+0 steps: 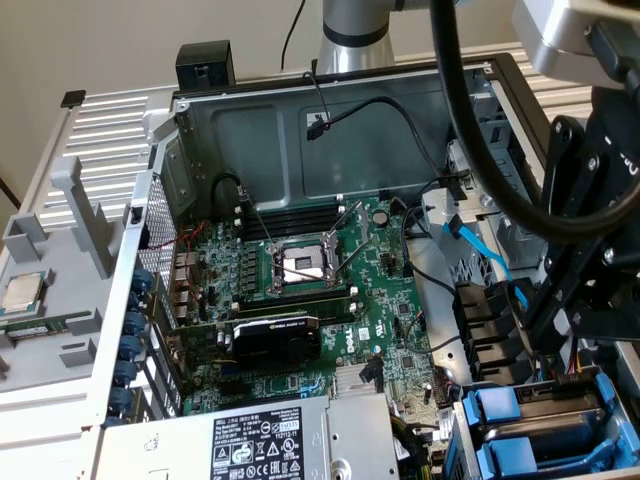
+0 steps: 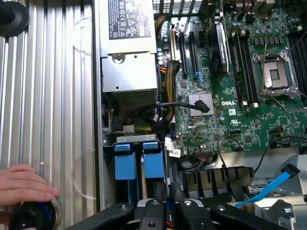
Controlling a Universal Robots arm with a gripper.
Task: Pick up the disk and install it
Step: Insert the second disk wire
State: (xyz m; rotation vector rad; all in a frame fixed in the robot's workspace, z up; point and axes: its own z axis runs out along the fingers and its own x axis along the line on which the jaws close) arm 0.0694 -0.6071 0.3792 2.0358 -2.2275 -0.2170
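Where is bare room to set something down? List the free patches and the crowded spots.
Free: the ribbed silver metal table top, between the grey power-supply box and a person's hand. Also the bare grey metal case wall above the green motherboard.

Crowded: the blue plastic drive carriers directly under the black gripper, and the cabled motherboard.

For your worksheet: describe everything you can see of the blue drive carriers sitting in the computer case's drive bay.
The blue drive carriers are two bright blue plastic pieces with a smooth, glossy look. They stand side by side in a grey metal drive bay at a corner of the open computer case, next to the power supply. A narrow gap separates them. The exterior view shows them below the black gripper, which hangs above without touching.
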